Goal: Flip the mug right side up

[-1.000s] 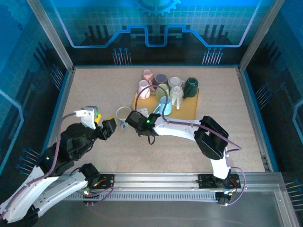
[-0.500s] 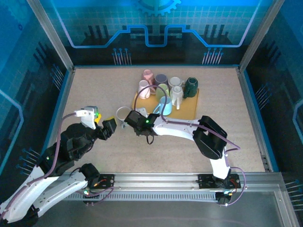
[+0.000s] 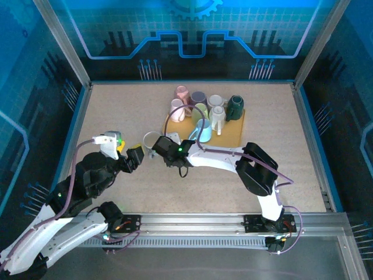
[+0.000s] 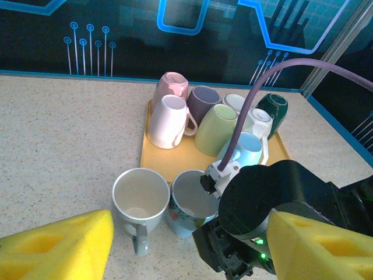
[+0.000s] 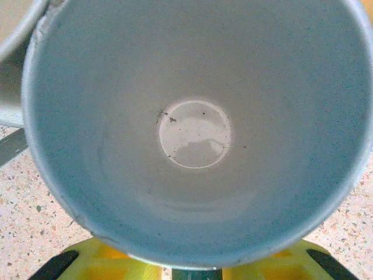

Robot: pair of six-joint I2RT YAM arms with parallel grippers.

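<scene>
A pale blue patterned mug (image 4: 187, 204) stands upright on the table, mouth up, touching a white mug (image 4: 139, 195) on its left. The right wrist view looks straight down into the blue mug (image 5: 192, 134). My right gripper (image 5: 195, 267) sits low at its near side. Its yellow pads (image 5: 111, 259) stand a little apart on either side of a dark strip under the rim, and a sliver of table shows between them. From above, the right gripper (image 3: 165, 149) covers most of that mug. My left gripper (image 4: 192, 233) (image 3: 135, 156) waits open just short of both mugs, holding nothing.
A yellow tray (image 4: 175, 162) behind the two mugs carries several more mugs, among them a pink one (image 4: 172, 86), a green one (image 4: 217, 127) and a dark green one (image 4: 273, 109). The right arm's purple cable (image 4: 256, 87) arcs over the tray. Bare table lies left of the mugs.
The right gripper has edged slightly left with the blue mug, up against the white mug. The left arm has stayed where it was.
</scene>
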